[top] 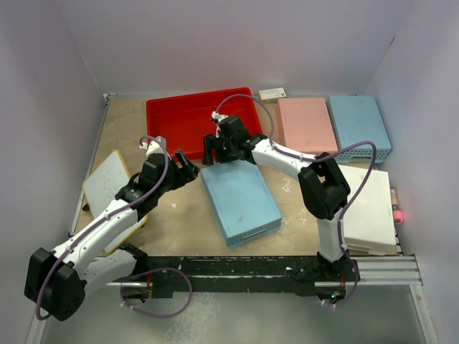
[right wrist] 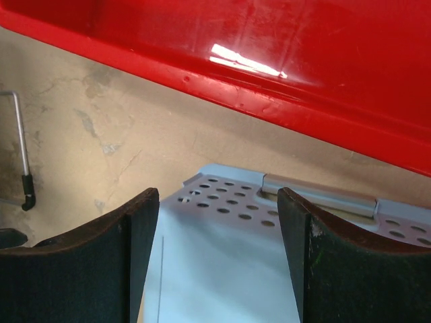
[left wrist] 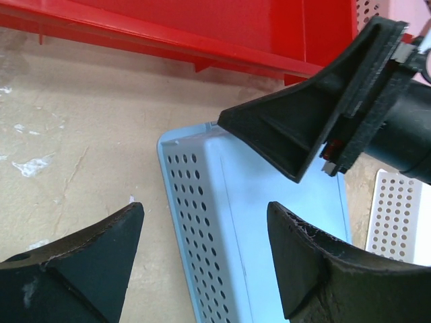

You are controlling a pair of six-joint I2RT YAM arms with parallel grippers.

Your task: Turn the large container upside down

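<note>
The red tray (top: 179,118) sits open side up on the table (top: 179,215), at about 11 o'clock. My left hand (left wrist: 205,219) and right hand (right wrist: 217,198) are both spread wide and hold nothing. They hover near the tray's 6 o'clock rim, by the far end of a blue basket (top: 240,201).

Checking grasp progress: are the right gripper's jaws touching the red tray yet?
Apart. In the right wrist view, bare table shows between the open right gripper and the rim of the large container.
</note>
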